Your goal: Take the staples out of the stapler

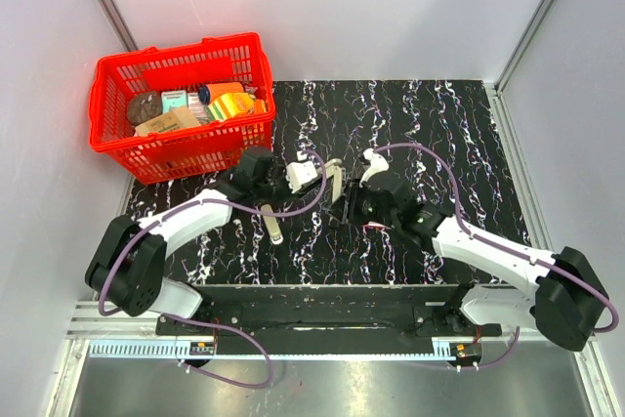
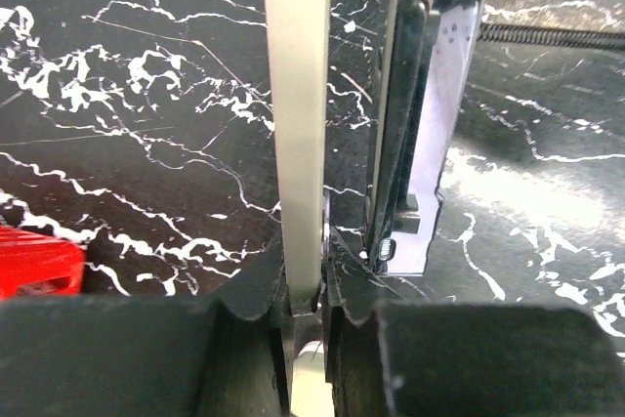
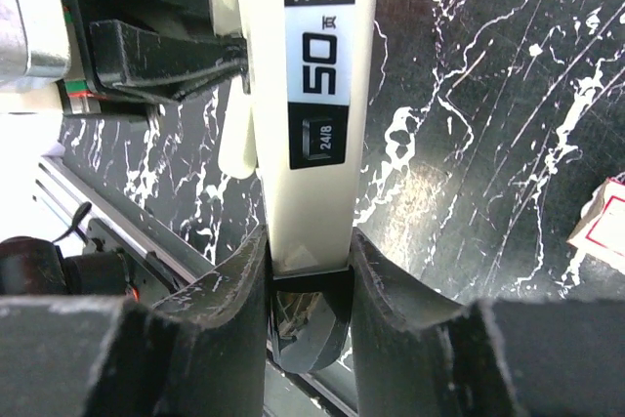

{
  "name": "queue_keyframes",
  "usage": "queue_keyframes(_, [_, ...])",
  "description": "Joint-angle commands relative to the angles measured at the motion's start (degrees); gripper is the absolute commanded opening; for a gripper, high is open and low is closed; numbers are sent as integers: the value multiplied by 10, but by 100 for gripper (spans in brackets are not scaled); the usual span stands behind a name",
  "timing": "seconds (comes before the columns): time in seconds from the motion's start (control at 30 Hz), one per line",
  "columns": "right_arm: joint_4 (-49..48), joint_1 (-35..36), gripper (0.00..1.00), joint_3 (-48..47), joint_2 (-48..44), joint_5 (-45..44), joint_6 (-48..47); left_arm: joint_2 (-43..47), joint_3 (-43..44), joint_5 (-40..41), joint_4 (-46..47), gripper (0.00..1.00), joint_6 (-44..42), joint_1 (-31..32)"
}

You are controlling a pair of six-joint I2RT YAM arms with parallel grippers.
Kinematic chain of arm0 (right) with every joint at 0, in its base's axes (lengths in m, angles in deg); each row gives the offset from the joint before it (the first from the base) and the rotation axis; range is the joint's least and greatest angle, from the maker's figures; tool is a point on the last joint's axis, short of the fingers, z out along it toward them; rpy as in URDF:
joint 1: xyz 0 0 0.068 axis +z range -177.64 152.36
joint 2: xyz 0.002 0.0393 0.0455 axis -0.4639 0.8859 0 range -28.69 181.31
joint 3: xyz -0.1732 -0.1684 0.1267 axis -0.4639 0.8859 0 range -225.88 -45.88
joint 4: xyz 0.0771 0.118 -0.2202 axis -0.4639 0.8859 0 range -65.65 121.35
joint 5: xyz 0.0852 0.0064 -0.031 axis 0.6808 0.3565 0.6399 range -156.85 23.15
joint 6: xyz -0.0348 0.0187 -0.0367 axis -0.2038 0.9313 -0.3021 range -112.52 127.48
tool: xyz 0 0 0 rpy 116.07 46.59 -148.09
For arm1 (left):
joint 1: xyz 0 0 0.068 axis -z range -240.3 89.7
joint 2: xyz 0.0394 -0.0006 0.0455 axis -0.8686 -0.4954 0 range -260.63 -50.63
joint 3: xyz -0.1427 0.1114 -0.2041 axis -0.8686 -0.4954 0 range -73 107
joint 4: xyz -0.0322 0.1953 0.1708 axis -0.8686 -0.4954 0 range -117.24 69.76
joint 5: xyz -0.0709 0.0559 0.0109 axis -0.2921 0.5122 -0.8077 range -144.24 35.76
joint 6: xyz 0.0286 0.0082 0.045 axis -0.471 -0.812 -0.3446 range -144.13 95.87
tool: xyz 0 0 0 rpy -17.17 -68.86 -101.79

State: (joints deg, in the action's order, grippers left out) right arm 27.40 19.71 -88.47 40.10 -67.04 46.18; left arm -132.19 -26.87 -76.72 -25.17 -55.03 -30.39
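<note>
Cream plastic bar stapler [image 3: 311, 144] looks light, stiff, slick; my left gripper [image 2: 305, 285] and right gripper [image 3: 308, 251] each clamp its shell.

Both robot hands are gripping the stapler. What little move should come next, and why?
Probably the left gripper should ease the cream lid a bit further from the dark metal track. Only a narrow gap separates them, while the right gripper clamps the stapler by its body.

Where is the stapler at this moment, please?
In the top view the stapler is mid-table, clamped between the left arm's fingers and the right arm's fingers, just lower right of the red basket.
</note>
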Motion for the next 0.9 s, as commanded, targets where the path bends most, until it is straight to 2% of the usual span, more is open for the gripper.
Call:
queue_keyframes(0.0, [63, 1, 0, 28, -31, -3, -47, 34, -21, 120, 65, 0, -78, -2])
queue_keyframes(0.4, [74, 1, 0, 91, -98, 40, -31, 23, -80, 188, 154, 0, -169, 22])
queue_keyframes(0.87, [154, 1, 0, 70, -150, 65, -57, -16, -119, 263, 273, 0, -308, 55])
